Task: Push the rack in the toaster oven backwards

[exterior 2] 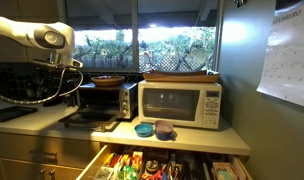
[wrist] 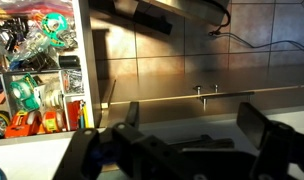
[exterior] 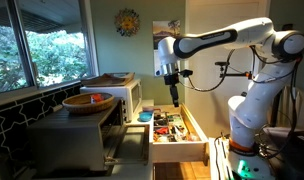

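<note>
I'm seeing the toaster oven (exterior: 80,138) showing as dull grey metal, while the microwave (exterior 2: 180,103) is wearing a smooth white casing with a glossy dark door. The arm (exterior: 232,38) is gleaming in a glossy white shell, and the gripper (wrist: 192,128) is reading as matt black. The wall tiles (wrist: 192,55) are shining, glazed black and catching reflections. The calendar (exterior 2: 292,55) is looking like plain matt paper. The bowl (exterior: 89,101) is appearing woven, possibly wood; I'm not managing to tell.
</note>
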### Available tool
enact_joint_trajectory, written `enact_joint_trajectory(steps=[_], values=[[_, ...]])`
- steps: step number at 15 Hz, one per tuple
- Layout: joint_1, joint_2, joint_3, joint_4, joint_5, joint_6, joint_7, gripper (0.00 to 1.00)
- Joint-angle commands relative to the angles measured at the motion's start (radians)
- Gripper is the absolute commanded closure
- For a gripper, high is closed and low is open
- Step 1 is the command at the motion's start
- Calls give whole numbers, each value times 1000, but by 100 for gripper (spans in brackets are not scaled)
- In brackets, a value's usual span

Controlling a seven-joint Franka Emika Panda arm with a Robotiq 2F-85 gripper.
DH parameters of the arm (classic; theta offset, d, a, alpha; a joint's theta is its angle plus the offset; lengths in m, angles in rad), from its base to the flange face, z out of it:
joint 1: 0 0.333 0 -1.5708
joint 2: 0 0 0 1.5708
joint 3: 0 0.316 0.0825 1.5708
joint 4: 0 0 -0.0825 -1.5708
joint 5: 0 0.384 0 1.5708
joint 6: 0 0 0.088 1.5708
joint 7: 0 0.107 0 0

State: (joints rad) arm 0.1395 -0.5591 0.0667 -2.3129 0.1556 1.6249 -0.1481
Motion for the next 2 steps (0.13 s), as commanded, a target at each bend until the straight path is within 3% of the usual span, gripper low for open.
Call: enact_joint_trajectory(steps=[1,2], values=[[0,-5,0,-2,1,-2,1,0],[-1,-6,0,-2,2,-2,2,0]])
